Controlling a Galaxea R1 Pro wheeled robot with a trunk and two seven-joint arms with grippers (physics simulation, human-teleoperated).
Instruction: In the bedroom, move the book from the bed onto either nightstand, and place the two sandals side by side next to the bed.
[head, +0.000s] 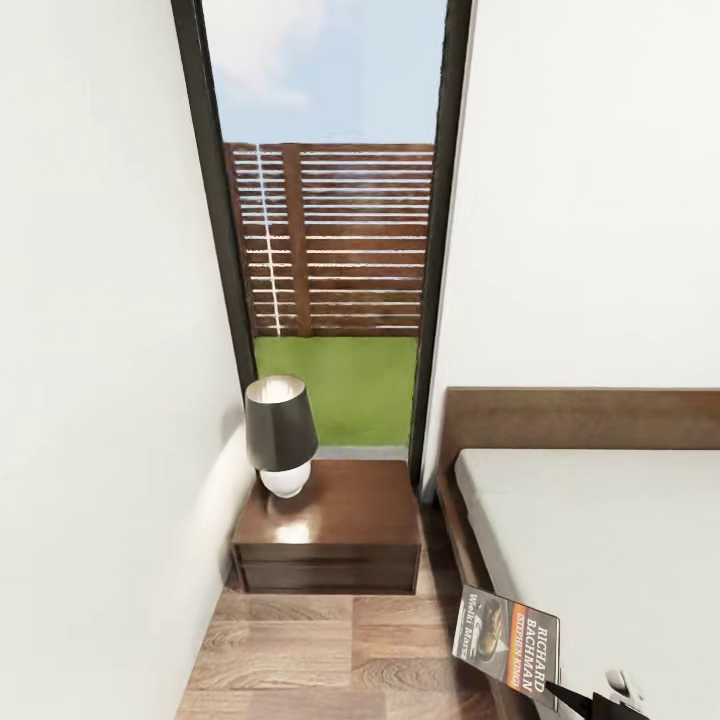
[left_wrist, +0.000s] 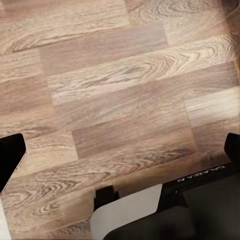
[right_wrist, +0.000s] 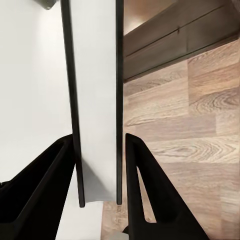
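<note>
**Book held edge-on in the right gripper, short of the nightstand**

In the head view the book (head: 507, 640) sits at about 5 o'clock, cover up, its white "Richard Bachman" lettering and orange band readable. It overlaps the near left edge of the bed (head: 600, 540), above the frame's side rail. A dark part of the right arm meets its lower right corner at the picture's bottom edge. The nightstand (head: 335, 530) stands at roughly 7 o'clock from centre, against the tall black-framed window (head: 330, 230), with a dark-shaded lamp (head: 281, 435) on the left of its glossy top. The book is well apart from the nightstand, to its lower right, with wood floor (head: 330, 650) between them.

In the right wrist view the right gripper (right_wrist: 99, 190) has its two black fingers (right_wrist: 50, 185) pressed against both faces of the book (right_wrist: 95, 100), seen edge-on and running straight out from the fingertips.

In the left wrist view the left gripper's fingers (left_wrist: 10, 157) stand spread wide with nothing between them, over bare floor planks (left_wrist: 115, 90).
</note>
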